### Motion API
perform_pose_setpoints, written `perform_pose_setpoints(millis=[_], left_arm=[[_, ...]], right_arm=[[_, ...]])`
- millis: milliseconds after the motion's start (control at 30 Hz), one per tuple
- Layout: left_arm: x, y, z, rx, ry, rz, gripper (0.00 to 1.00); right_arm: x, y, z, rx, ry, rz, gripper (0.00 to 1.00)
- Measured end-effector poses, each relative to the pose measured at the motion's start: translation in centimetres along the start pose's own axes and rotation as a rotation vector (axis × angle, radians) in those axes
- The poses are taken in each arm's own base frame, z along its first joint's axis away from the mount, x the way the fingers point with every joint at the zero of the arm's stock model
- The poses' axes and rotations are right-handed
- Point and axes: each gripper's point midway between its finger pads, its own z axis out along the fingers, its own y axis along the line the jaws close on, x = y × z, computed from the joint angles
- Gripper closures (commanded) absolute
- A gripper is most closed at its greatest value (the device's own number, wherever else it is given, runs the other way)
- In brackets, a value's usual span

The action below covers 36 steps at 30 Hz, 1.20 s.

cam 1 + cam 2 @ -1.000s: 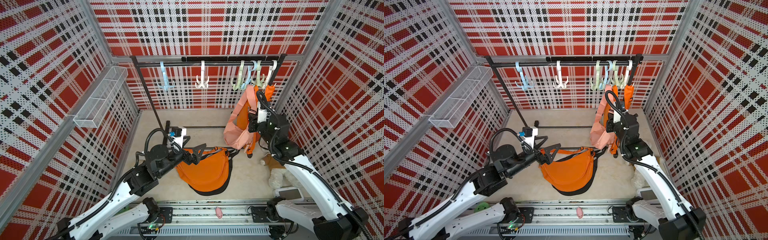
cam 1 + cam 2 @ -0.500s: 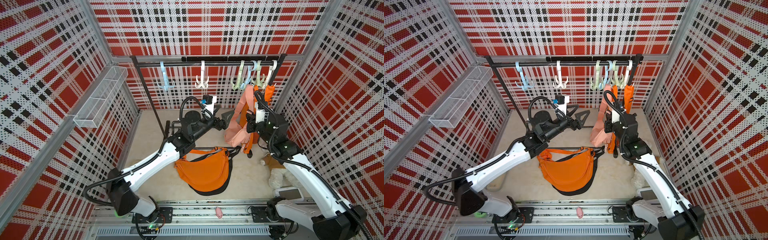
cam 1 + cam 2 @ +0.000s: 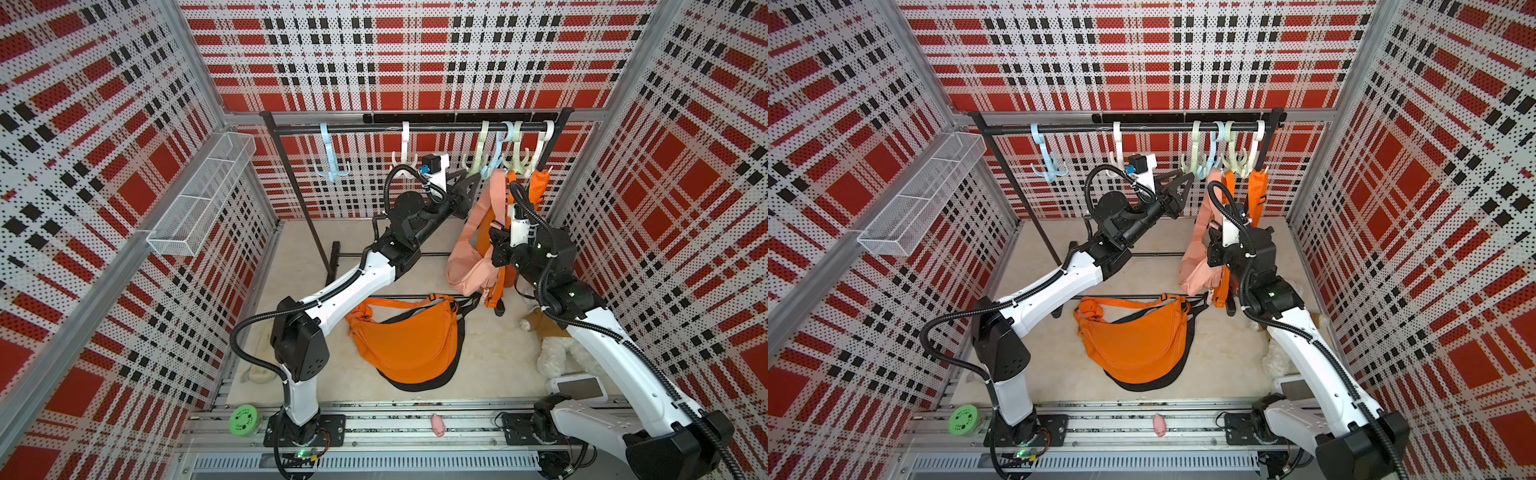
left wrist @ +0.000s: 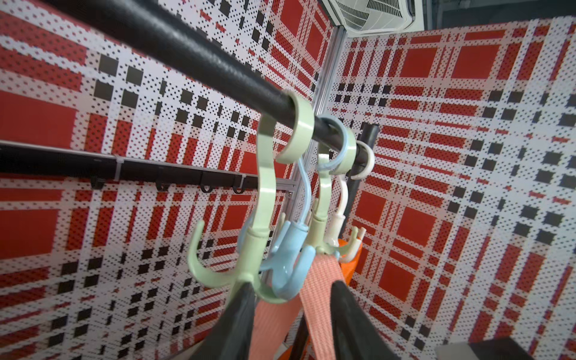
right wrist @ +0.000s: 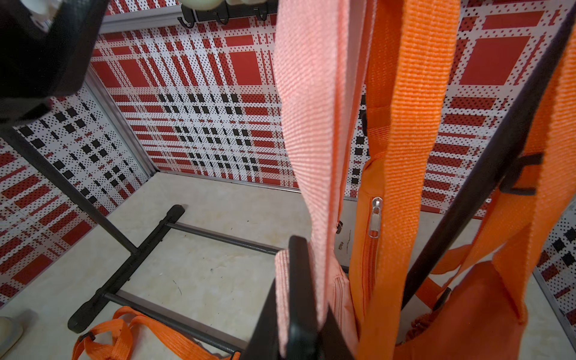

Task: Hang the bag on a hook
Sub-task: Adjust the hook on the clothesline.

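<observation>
- Peach fabric sling bag (image 3: 469, 266) hangs below the black metal rail (image 3: 361, 130). Its peach webbing strap (image 4: 318, 296) rises into the cluster of plastic hooks, but we cannot tell which prong carries it.
- We see the right gripper (image 5: 311, 299) clamped on that strap low down, just above the bag body. We judge this grip takes the weight and holds the webbing taut.
- Our left gripper (image 4: 293, 285) reaches up under the pale green plastic hook (image 4: 265, 193), its jaws part open and empty, with the strap beyond them. They do not pinch it. We read this arm as reaching for the green hook.
- A bright orange sling bag (image 3: 407, 340) lies flat on the floor, well apart from both grippers. A second orange bag (image 5: 405, 156) hangs at the rail's end.
</observation>
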Motion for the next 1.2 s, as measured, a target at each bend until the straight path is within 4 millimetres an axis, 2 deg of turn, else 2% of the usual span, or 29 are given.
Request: perform_pose_setpoints(millis=[133, 200, 233, 300, 333, 367, 433, 567, 667, 933, 1067, 1200], left_arm=[[-0.3, 0.0, 0.8, 0.003, -0.025, 0.003, 0.73], [-0.1, 0.1, 1.1, 0.002, -0.026, 0.005, 0.69], [0.0, 0.2, 1.2, 0.000, -0.024, 0.007, 0.62], [0.3, 0.5, 1.3, -0.014, -0.018, 0.014, 0.35], [0.4, 0.6, 1.2, -0.020, -0.016, 0.020, 0.26], [0.4, 0.7, 1.2, -0.025, -0.017, 0.025, 0.25], [0.7, 1.0, 0.9, -0.045, -0.014, 0.041, 0.26], [2.0, 1.8, 0.0, -0.085, 0.010, 0.077, 0.32], [2.0, 2.4, -0.4, -0.104, 0.008, 0.075, 0.37], [-0.3, 3.7, -0.2, -0.097, -0.033, 0.063, 0.42], [-2.5, 2.5, 0.6, -0.056, -0.078, 0.061, 0.48], [-3.5, 1.7, 1.3, -0.025, -0.094, 0.060, 0.55]], right_arm=[[0.0, 0.2, -0.1, -0.010, 0.000, 0.003, 0.88], [-0.1, 0.2, -0.2, -0.014, -0.003, 0.004, 0.88], [-0.2, 0.3, -0.2, -0.016, -0.005, 0.004, 0.88], [-0.3, 0.3, -0.4, -0.017, -0.010, 0.004, 0.88], [-0.4, 0.3, -0.5, -0.017, -0.013, 0.004, 0.88], [-0.5, 0.3, -0.6, -0.018, -0.015, 0.004, 0.88], [-0.6, 0.3, -0.7, -0.018, -0.018, 0.004, 0.88], [-0.4, 0.3, -0.7, -0.017, -0.010, 0.004, 0.88], [-0.3, 0.3, -0.7, -0.018, -0.009, 0.004, 0.88], [-0.3, 0.4, -0.7, -0.021, -0.007, 0.004, 0.88], [-0.2, 0.4, -0.7, -0.021, -0.004, 0.004, 0.88], [-0.2, 0.4, -0.7, -0.021, -0.003, 0.003, 0.88]])
